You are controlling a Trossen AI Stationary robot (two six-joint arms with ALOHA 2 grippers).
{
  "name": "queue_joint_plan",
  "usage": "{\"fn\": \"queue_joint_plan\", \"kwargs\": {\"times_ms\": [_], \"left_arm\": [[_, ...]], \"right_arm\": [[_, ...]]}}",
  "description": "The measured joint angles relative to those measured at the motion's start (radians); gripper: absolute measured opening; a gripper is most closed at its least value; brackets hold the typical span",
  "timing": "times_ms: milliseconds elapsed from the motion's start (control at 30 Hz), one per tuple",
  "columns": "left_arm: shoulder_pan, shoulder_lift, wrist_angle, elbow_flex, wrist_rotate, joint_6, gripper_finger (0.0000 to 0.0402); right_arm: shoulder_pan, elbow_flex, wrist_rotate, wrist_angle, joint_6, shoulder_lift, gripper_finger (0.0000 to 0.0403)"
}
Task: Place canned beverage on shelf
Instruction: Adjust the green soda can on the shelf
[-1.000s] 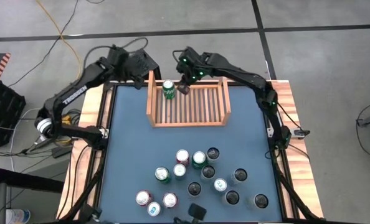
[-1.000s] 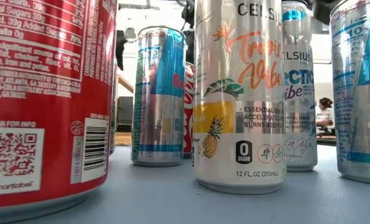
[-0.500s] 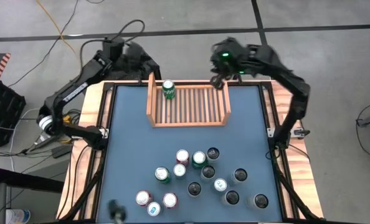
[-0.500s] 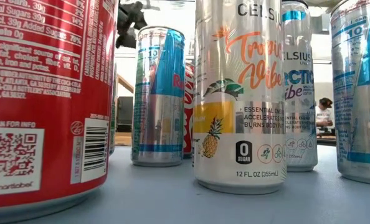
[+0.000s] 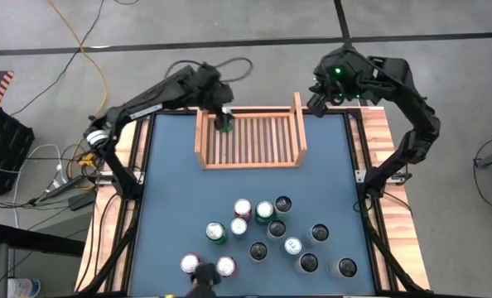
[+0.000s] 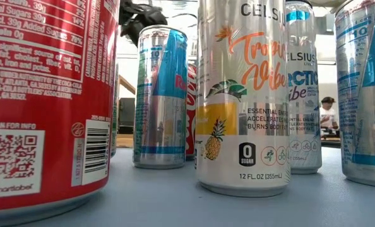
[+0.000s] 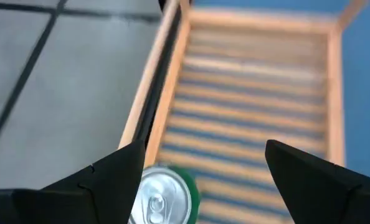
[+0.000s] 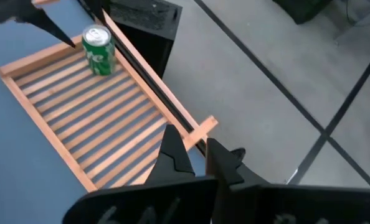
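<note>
Blue surface [image 5: 171, 190] with wood border, grey tiled floor around. Shelf [image 5: 250, 161]: light-wood tray, slatted base, low side walls, at the far middle of the surface. Green can [image 8: 98, 51] upright in the shelf's far left corner, silver top, touching or just beside the wall.

Left end effector [image 5: 223, 114] directly above the green can, fingers [image 7: 104, 180] spread wide to either side of the can top, not touching it. Right end effector [image 5: 316, 98] off the shelf's far right corner, over the surface's edge, fingers [image 8: 175, 155] pressed together, holding nothing.

Cluster of about a dozen cans [image 5: 262, 236] upright at the near side of the surface, well apart from the shelf; tops silver and black. Nothing between cluster and shelf.

Low view, labels legible: "CELSIUS" can [image 6: 243, 94] with pineapple drawing, "12 FL. OZ (355mL)", "0 SUGAR"; second "CELSIUS" can [image 6: 302, 88] behind it; blue-silver can [image 6: 160, 98]; red can [image 6: 45, 101] with nutrition text, QR code, barcode. Person [image 6: 327, 116] far off in the room behind.
</note>
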Motion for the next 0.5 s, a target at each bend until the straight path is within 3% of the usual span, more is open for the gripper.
{"fn": "queue_joint_plan", "kwargs": {"times_ms": [200,333,500], "left_arm": [[-0.055,0.137,-0.288,0.167,-0.199,0.241,0.0318],[-0.047,0.187,-0.410,0.250,-0.196,0.314,0.0318],[-0.027,0.192,-0.406,0.292,-0.211,0.337,0.0318]], "right_arm": [[0.000,-0.001,0.000,-0.022,-0.001,0.002,0.0000],[0.000,-0.001,0.000,-0.022,-0.005,0.005,0.0000],[0.000,-0.001,0.000,-0.023,-0.020,0.005,0.0000]]}}
